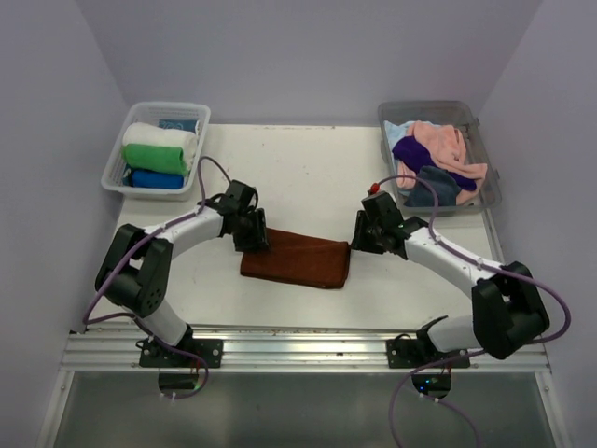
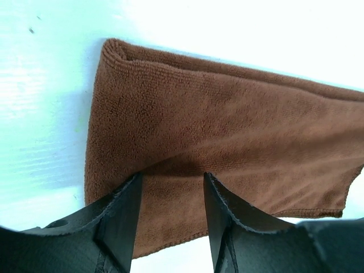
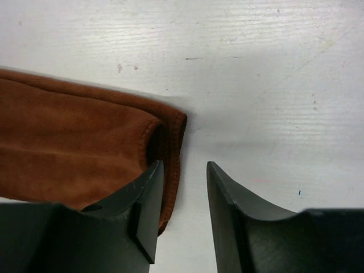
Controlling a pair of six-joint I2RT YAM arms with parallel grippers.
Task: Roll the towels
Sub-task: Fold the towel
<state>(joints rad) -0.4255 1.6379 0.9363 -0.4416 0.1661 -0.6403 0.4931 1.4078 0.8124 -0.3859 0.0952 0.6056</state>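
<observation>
A rust-brown towel [image 1: 297, 259] lies folded into a long flat strip in the middle of the table. My left gripper [image 1: 250, 233] hovers over its left end, jaws open. In the left wrist view the towel [image 2: 227, 125] fills the space under and between the fingers of the gripper [image 2: 172, 176]. My right gripper [image 1: 366, 235] is at the strip's right end, open. In the right wrist view the folded end of the towel [image 3: 74, 148] lies beside the left finger, and the gap of the gripper [image 3: 183, 165] is mostly over bare table.
A clear bin [image 1: 168, 106] at the back left holds rolled white [image 1: 160, 136], green [image 1: 157, 157] and blue [image 1: 156, 179] towels. Another bin [image 1: 429, 105] at the back right holds loose pink [image 1: 443, 145], purple [image 1: 416, 151] and dark grey-blue [image 1: 440, 187] towels.
</observation>
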